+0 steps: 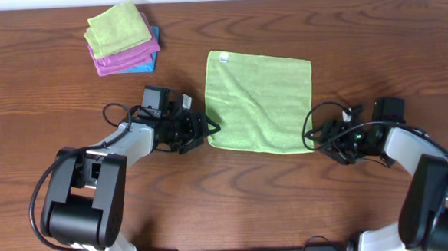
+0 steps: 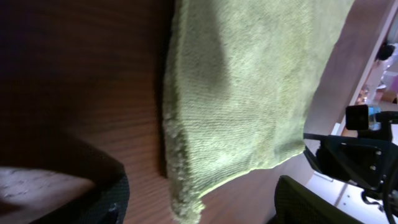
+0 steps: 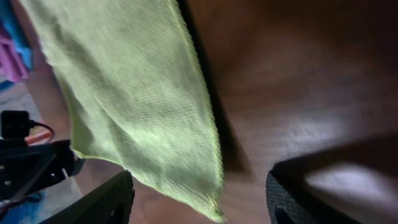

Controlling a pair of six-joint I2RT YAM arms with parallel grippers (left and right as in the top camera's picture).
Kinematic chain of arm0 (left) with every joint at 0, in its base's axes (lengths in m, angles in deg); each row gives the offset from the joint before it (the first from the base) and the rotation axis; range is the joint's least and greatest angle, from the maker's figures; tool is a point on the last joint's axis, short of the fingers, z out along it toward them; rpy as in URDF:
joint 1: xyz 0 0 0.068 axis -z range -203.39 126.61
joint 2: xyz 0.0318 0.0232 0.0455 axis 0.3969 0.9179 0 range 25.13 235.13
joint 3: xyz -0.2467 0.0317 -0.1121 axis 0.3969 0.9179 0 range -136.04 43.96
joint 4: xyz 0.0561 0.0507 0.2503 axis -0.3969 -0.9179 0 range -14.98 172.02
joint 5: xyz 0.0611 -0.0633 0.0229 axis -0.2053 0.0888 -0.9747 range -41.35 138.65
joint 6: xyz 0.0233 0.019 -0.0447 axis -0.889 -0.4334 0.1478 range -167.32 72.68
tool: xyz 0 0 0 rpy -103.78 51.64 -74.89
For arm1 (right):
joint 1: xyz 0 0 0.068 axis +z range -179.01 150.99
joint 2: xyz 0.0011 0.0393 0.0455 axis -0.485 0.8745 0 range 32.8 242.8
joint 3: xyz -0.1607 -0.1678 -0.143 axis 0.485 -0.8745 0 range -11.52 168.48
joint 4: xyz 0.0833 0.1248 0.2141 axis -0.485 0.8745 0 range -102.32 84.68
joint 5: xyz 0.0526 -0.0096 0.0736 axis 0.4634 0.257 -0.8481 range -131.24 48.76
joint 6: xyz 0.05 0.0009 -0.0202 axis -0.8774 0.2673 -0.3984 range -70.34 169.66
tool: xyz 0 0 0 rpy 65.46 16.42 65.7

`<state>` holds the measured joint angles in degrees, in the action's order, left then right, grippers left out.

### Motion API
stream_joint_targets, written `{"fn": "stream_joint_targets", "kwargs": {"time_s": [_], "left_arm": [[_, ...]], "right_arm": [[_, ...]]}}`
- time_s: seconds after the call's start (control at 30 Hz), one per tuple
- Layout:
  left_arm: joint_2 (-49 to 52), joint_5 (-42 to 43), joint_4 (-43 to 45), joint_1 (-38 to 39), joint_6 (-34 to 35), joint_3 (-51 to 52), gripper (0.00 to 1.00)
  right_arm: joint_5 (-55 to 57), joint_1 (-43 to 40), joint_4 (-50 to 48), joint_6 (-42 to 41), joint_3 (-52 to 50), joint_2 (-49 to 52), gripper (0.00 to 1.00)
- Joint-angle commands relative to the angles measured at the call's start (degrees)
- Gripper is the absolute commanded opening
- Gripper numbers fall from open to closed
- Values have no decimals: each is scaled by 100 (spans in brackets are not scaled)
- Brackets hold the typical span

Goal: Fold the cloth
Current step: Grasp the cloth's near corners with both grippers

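**A:** State of the left gripper [image 1: 205,132]?

**B:** Jaws are seen spread and nothing is pinched. In the wrist view the cloth's near-left corner [image 2: 186,208] is framed between the two fingers [image 2: 109,199], flat on the wooden table [image 1: 38,97].

**A:** Right gripper [image 1: 318,138]?

**B:** Mirrored. The jaws are held apart and nothing is gripped. The near-right corner [image 3: 214,211] is seen just ahead of the gap, lying on the wood.

**A:** And how does the cloth lie from there?

**B:** The lime-green cloth [image 1: 259,100] is spread flat between the two arms, extending away from both grippers toward the far side. It is roughly square, so no long axis can be called, and it is slightly skewed. The near edge runs straight from one gripper to the other. The white tag [image 1: 223,58] is at the far-left corner.

**A:** Which arm is nearer?

**B:** Neither. One near corner is covered by each arm. A two-corner pinch is judged to be the step in hand, with the near edge to be carried over to the far edge.

**A:** Anything in the way?

**B:** The stack of folded cloths [image 1: 123,38] is well apart, far left.
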<state>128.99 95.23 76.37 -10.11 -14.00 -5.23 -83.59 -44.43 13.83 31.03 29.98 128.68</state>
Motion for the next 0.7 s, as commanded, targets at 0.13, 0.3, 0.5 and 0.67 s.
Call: {"fn": "stream_joint_targets", "kwargs": {"time_s": [0.13,0.3,0.5,0.67], "left_arm": [[87,136,122,-7,315,33,75],[87,146,168,162,448,33,74],[87,149,210,326,466,33,70],[87,142,208,315,450,33,62]], "right_arm": [[-79,13,-160,-26,-48,291,63],[-210,164,-227,-212,-50,299,62],[-90,385,-192,-214,-48,299,55],[175,382,-149,-212,-48,299,55]]}}
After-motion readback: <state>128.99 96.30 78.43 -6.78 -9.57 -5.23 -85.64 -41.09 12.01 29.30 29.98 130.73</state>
